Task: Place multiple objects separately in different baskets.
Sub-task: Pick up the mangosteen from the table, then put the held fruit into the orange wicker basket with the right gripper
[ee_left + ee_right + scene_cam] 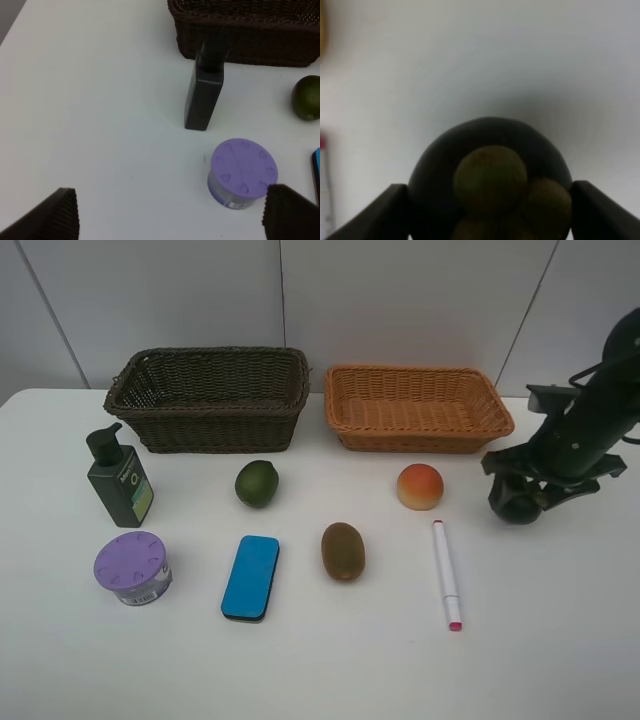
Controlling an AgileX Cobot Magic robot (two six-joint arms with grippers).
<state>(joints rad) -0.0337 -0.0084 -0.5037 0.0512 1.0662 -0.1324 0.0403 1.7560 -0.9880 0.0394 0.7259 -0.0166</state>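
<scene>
Right gripper (pixel 491 212): near the table's (pixel 560 640) right edge, jaws closed against both sides of the mangosteen (pixel 485 140)
Mangosteen: between the right fingers, stem end toward the wrist camera; whether it is off the table cannot be told
Left gripper (pixel 175 212): jaws spread wide with nothing between them, above the table's left side, near the purple-lidded tub (pixel 133 567)
Dark basket (pixel 210 400): at the back edge, left of the middle
Orange basket (pixel 418 408): at the back edge just beside the dark one, not touching it
Pump bottle (pixel 119 478): upright, toward the left edge, in front of the dark basket's left end
Tub: in front of the bottle, lid up
Lime (pixel 256 483): in front of the dark basket
Peach (pixel 420 486): in front of the orange basket
Eraser (pixel 250 577): in the front row beside the tub
Kiwi (pixel 343 551): between eraser and marker
Marker (pixel 446 573): lying with its pink end toward the front edge
</scene>
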